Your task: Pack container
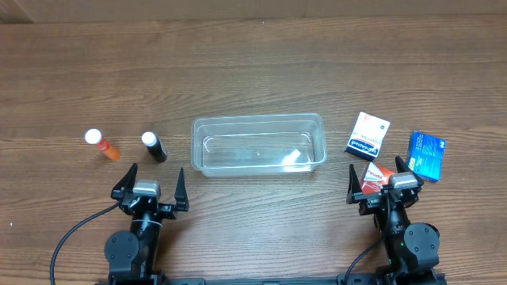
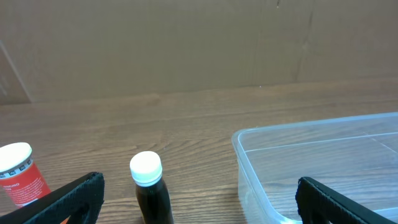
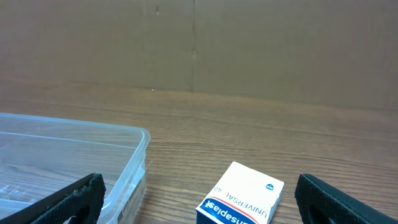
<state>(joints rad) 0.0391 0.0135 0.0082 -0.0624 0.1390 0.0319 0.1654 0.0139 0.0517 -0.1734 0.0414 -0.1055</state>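
The clear plastic container [image 1: 259,145] lies empty at the table's middle; it also shows in the left wrist view [image 2: 323,155] and the right wrist view [image 3: 68,162]. A dark bottle with a white cap [image 1: 154,147] [image 2: 151,190] and an orange bottle with a white cap [image 1: 103,146] [image 2: 20,174] stand left of it. A white and blue box [image 1: 368,134] [image 3: 242,196], a blue box [image 1: 426,155] and a red and white box [image 1: 375,176] lie to its right. My left gripper [image 1: 150,186] [image 2: 199,205] is open and empty, near the dark bottle. My right gripper [image 1: 381,181] [image 3: 199,199] is open and empty, over the red and white box.
The wooden table [image 1: 253,71] runs back to a plain brown wall [image 2: 186,43]. Black cables [image 1: 71,237] trail from the grippers.
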